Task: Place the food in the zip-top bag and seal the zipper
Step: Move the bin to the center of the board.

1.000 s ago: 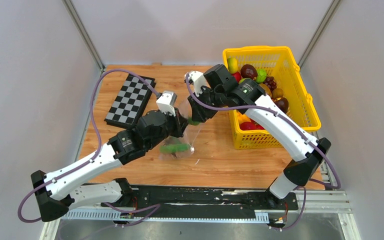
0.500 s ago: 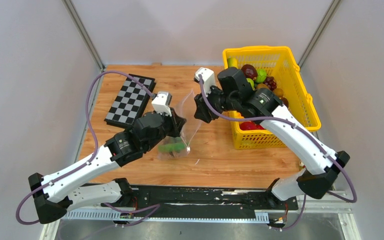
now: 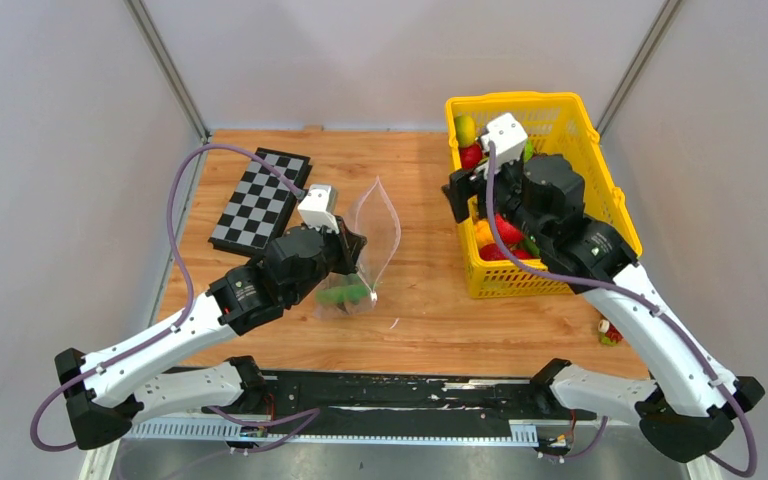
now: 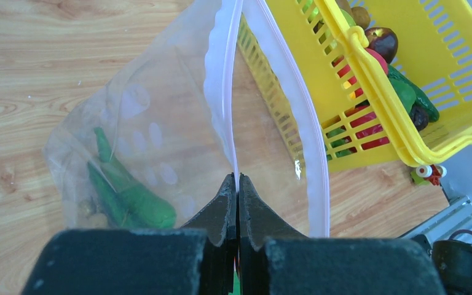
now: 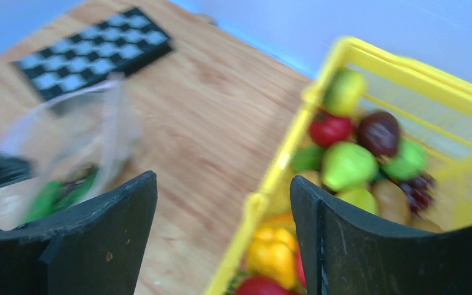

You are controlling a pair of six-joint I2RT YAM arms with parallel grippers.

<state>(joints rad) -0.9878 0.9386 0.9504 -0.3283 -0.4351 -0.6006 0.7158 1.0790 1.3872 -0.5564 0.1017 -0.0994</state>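
Fingers (image 4: 224, 206) of the left gripper (image 4: 238, 184) are pinched tight on one lip of the bag (image 4: 160, 135), holding it upright on the wooden table (image 3: 440, 320), left of the yellow basket (image 3: 512, 97). The right gripper (image 5: 222, 184) hangs over the middle of the basket's left rim, fingers spread wide with nothing between them. At the bag's mouth the two lips of the zipper (image 4: 219, 80) stand apart, and green pieces of food (image 4: 132, 200) lie at the bottom; many more toys are heaped in the basket. The step in hand looks like fetching the next piece. Best take one lying on top, such as the green pear (image 5: 347, 165), closing across its widest part, since glossy plastic probably slips. Meanwhile the left arm should hold its lip high so the mouth does not sag.
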